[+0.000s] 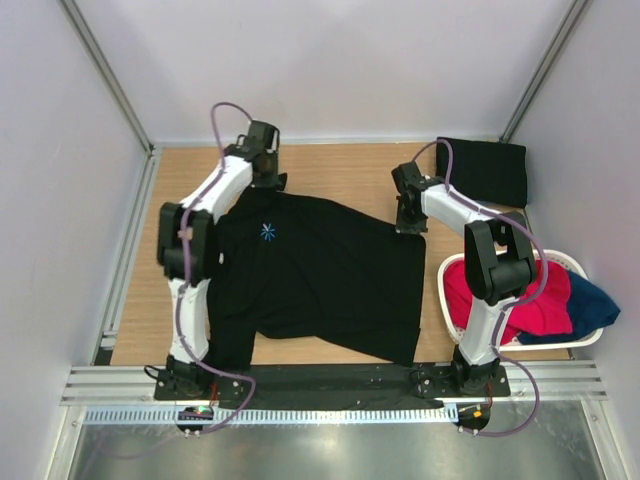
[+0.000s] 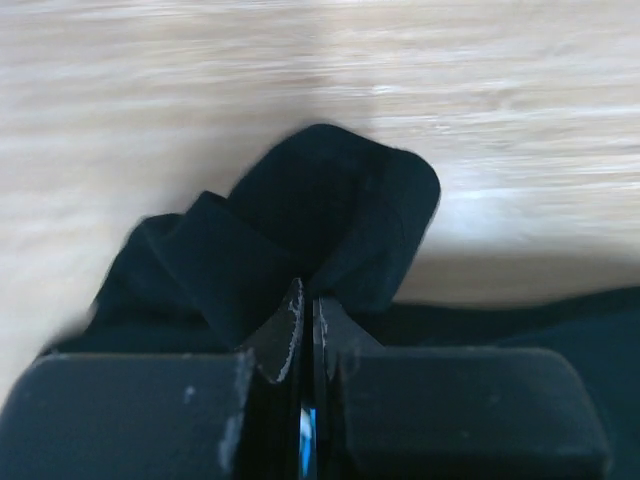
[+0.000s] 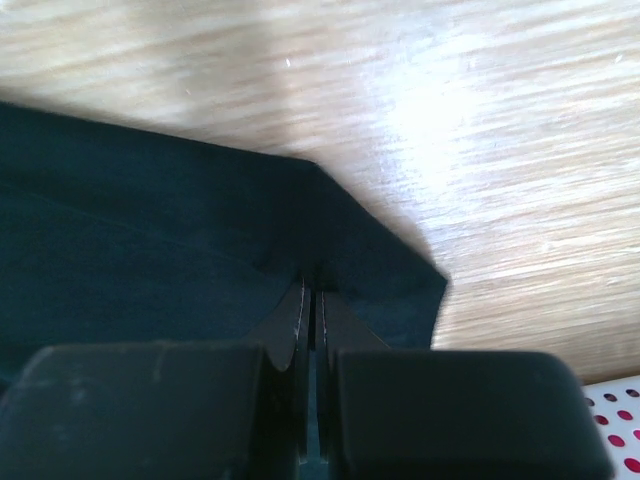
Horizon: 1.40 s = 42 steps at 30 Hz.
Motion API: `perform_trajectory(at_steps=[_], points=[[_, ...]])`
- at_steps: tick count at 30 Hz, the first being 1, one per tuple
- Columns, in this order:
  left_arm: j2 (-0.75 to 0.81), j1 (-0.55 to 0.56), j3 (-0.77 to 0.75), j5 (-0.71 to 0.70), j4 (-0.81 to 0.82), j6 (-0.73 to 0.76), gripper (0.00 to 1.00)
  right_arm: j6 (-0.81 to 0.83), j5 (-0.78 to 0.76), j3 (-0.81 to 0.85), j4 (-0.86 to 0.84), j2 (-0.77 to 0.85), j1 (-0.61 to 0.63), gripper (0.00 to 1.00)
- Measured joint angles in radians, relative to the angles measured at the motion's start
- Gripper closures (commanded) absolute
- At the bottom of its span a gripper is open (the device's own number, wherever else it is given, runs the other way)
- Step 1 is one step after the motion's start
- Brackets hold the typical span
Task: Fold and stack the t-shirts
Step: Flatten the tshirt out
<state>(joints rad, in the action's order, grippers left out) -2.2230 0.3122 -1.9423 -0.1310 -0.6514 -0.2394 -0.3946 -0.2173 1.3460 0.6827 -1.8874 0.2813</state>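
A black collared t-shirt with a light-blue starburst mark lies spread across the wooden table. My left gripper is at the shirt's far left end. In the left wrist view it is shut on a bunched fold of the black cloth. At the shirt's far right corner my right gripper is down on the fabric. The right wrist view shows it shut on that corner of the cloth. A second black t-shirt lies folded at the back right.
A white oval basket stands at the right edge, holding red cloth and dark blue cloth. Its perforated rim shows in the right wrist view. Bare wood lies behind the spread shirt. Pale walls enclose three sides.
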Motion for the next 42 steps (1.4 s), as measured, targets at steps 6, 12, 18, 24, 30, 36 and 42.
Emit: perform_trajectory(at_steps=[6,12,18,24,30,36,42], points=[[0.435,-0.124,0.344,0.038,0.066,-0.183,0.97,0.000,0.014,-0.055,-0.003,0.003,0.000,0.99],[0.642,-0.241,0.662,0.045,0.029,-0.306,0.92,-0.004,0.055,-0.077,-0.017,0.008,0.009,0.99],[0.674,-0.311,0.829,0.014,-0.042,-0.389,0.52,-0.001,0.050,-0.079,-0.003,0.009,0.003,0.99],[0.779,-0.386,0.887,-0.007,-0.060,-0.435,0.40,0.006,0.044,-0.079,0.014,0.009,0.000,0.99],[0.788,-0.381,0.825,0.047,-0.009,-0.423,0.39,0.013,0.046,-0.079,0.019,0.009,0.000,0.99],[0.755,-0.280,0.802,0.031,-0.005,-0.391,0.37,0.020,0.048,-0.079,0.019,0.009,0.000,0.99],[0.660,-0.089,0.687,-0.158,-0.121,-0.390,0.37,0.026,0.051,-0.079,0.019,0.009,0.000,0.99]])
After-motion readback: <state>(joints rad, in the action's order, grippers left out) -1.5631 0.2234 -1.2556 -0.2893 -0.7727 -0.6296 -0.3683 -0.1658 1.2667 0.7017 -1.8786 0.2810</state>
